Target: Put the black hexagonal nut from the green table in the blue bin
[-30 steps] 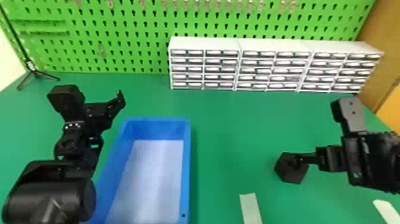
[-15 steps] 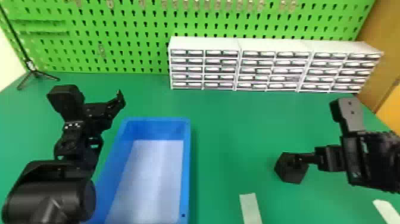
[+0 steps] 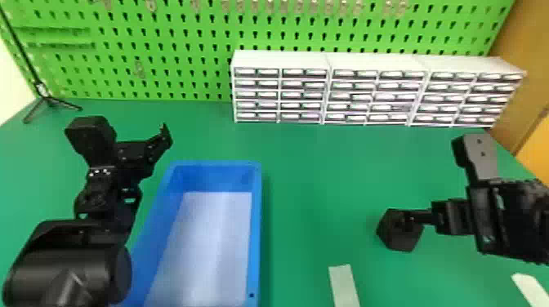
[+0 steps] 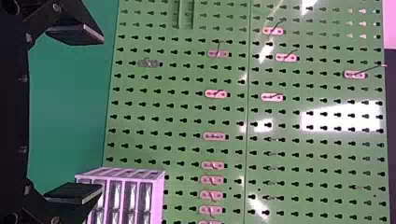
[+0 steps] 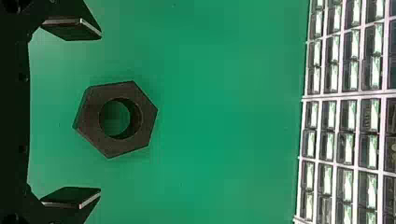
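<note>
Right wrist view: the right gripper (image 5: 100, 113) has its two fingers spread, one on each side of the black nut (image 5: 89, 112), with a gap to each. The placement is judged deliberate, the opening being centred for a pinch across the nut's outer sides. In the head view the nut sits at lower right of the frame, under the gripper's fingertips. It lies flat on the green table (image 3: 314, 171), hole facing up, a resting position judged stable and suited to a grasp from above. How far the fingertips stand above the table cannot be told.

Left of the nut, at lower left of centre, the blue bin (image 3: 260, 228) stands upright, open side up, ready to take a drop. The left gripper (image 4: 102, 113), also spread, is parked at upper left of the frame near the bin, presumably not required. Beyond, drawer cabinets (image 3: 282, 61) stand against the pegboard (image 3: 175, 81), apparently kept back to leave working room. Assessment: the grasp remains to be made; closing off-centre could turn the nut.
</note>
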`<action>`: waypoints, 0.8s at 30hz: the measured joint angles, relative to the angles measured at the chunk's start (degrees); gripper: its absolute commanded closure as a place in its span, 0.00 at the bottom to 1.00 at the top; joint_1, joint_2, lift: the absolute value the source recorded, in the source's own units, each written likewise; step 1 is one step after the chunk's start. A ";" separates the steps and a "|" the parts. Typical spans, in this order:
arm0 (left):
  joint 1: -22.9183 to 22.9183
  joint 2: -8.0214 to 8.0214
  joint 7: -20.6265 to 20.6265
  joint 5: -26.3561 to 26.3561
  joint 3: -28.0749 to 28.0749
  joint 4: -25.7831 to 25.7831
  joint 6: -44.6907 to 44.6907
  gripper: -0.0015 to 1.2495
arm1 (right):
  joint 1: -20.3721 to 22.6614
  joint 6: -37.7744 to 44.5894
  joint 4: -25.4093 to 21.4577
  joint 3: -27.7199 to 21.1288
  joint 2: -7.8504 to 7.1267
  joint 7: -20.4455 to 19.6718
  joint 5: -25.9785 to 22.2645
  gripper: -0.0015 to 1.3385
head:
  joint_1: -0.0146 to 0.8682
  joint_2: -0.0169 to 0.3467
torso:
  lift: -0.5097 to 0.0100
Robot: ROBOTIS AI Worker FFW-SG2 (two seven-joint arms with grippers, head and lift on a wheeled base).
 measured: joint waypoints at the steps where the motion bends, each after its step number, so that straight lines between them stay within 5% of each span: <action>1: 0.01 0.00 0.01 0.02 0.01 0.00 0.00 0.13 | 0.00 0.00 0.00 -0.04 0.00 0.00 -0.01 0.09 | 0.79 0.12 | 0.80; 14: -0.12 0.00 0.00 0.06 -0.24 -0.09 0.07 0.13 | -0.23 0.00 0.86 -0.68 -0.49 0.00 -0.17 0.09 | 0.79 0.12 | 0.80; 24: -0.27 0.00 0.05 0.14 -0.50 -0.09 0.07 0.13 | -3.85 0.00 8.03 1.51 -1.95 0.00 -1.04 0.09 | 0.79 0.12 | 0.80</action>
